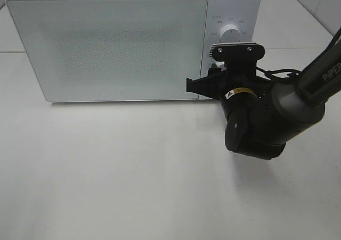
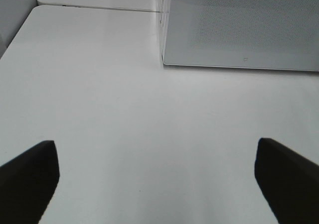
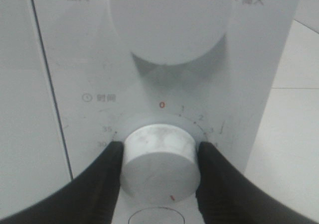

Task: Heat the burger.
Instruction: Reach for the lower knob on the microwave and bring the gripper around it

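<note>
The burger is hidden; the white microwave has its door closed and the frosted door shows nothing inside. My right gripper reaches to the microwave's control panel. In the right wrist view the right gripper is shut on the lower timer knob, with one black finger on each side touching it. A small orange mark shows on the knob's lower edge; the red 0 of the scale is above it. My left gripper is open and empty, high over the bare table in front of the microwave's left corner.
The upper power knob sits above the timer knob; it also shows in the exterior high view. The white table stretches in front of the microwave. The right arm's dark body hangs before the panel. The left arm is outside the exterior high view.
</note>
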Available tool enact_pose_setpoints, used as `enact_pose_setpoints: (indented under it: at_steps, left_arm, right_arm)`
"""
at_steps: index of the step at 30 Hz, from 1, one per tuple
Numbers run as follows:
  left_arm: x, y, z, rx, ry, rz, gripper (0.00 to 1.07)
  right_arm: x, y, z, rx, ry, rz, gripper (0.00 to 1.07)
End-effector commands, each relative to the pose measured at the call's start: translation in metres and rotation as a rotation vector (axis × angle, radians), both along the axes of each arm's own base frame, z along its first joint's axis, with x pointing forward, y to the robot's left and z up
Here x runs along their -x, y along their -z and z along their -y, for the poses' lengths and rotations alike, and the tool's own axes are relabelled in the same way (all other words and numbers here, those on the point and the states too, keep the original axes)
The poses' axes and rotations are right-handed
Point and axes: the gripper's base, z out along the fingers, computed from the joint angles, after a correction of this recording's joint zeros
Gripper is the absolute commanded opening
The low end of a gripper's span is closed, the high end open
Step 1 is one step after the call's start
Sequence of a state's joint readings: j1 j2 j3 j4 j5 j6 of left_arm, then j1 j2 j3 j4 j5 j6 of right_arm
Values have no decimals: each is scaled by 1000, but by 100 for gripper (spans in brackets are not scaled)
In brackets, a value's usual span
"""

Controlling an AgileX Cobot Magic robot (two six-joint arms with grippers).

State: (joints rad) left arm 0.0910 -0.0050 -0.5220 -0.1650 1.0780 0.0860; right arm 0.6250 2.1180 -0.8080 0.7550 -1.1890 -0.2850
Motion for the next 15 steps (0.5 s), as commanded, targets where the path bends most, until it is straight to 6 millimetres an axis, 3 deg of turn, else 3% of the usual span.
enact_pose_setpoints:
  at_steps: [1, 7, 15]
  left_arm:
    - [3, 0, 1, 2, -2, 30, 100]
    - [3, 0, 1, 2, -2, 30, 100]
    - [3, 0, 1, 2, -2, 30, 100]
  right_arm:
    - [-6, -18, -5, 12, -52, 143, 0]
    - [-6, -21, -10, -106, -90, 175, 0]
    - [-5, -23, -18, -459, -137, 171, 0]
